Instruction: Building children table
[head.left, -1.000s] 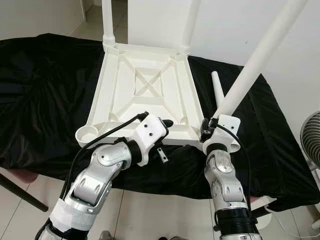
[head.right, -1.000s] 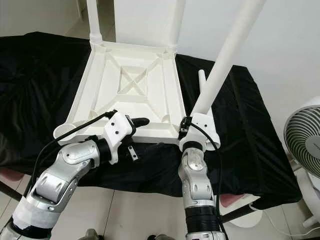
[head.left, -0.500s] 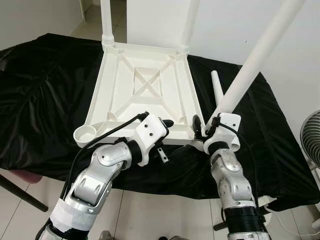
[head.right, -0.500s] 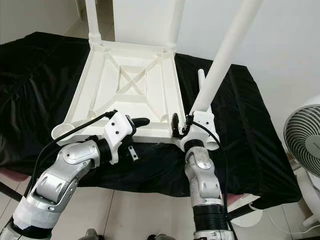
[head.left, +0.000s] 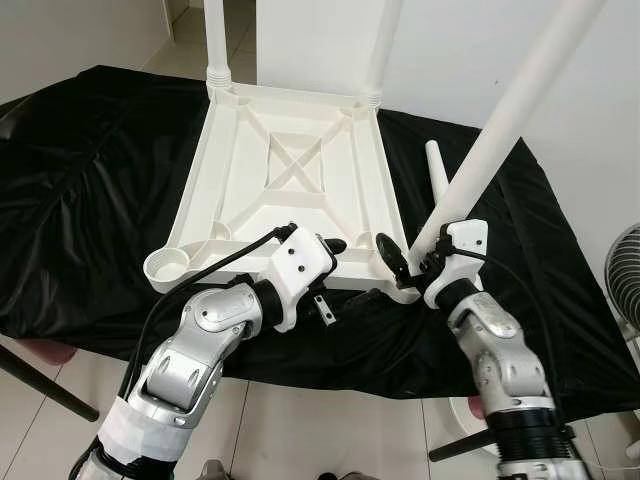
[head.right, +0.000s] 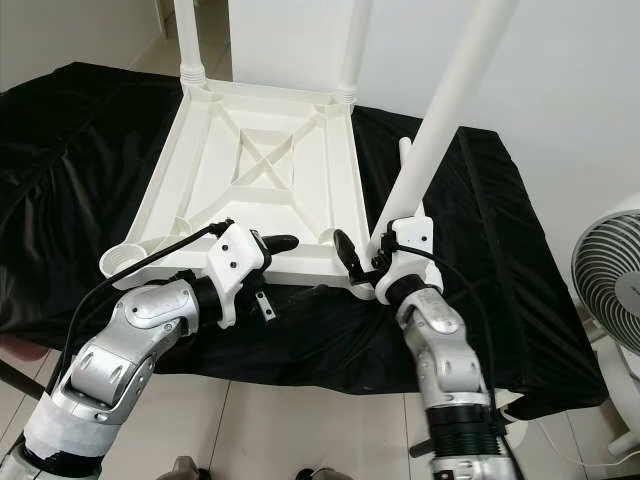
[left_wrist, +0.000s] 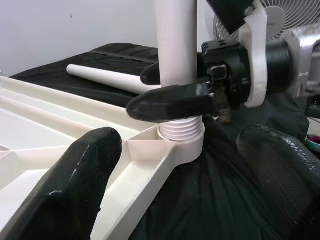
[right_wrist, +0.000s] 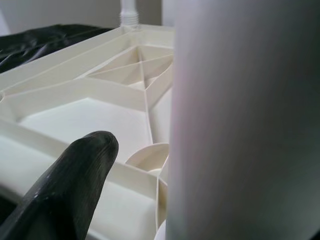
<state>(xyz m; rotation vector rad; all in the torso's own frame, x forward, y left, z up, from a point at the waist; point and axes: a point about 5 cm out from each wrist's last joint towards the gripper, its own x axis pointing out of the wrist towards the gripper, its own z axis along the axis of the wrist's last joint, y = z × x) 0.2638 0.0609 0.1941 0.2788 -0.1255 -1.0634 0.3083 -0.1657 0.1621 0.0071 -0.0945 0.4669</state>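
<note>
A white plastic children's table (head.left: 240, 190) lies upside down on a black cloth (head.left: 90, 200). Two white legs (head.left: 216, 40) stand in its far corners. A third leg (head.left: 500, 110) leans up to the right from the near right corner socket (left_wrist: 181, 137), its threaded end seated there. My right gripper (head.left: 405, 262) is open around the base of this leg, and one finger (right_wrist: 80, 170) stands apart from it. My left gripper (left_wrist: 180, 170) is open at the table's front rim, one finger (head.left: 335, 245) over the rim. A loose leg (head.left: 436, 175) lies on the cloth to the right.
A bare round socket (head.left: 165, 266) sits at the table's near left corner. A white fan (head.right: 610, 280) stands on the floor at the far right. The cloth hangs over the front edge above a tiled floor (head.left: 320, 430). A white wall rises behind.
My right arm has swung out to the right, and its wrist has turned around the leaning leg. One black finger now shows left of the leg's base. The left arm is unmoved.
</note>
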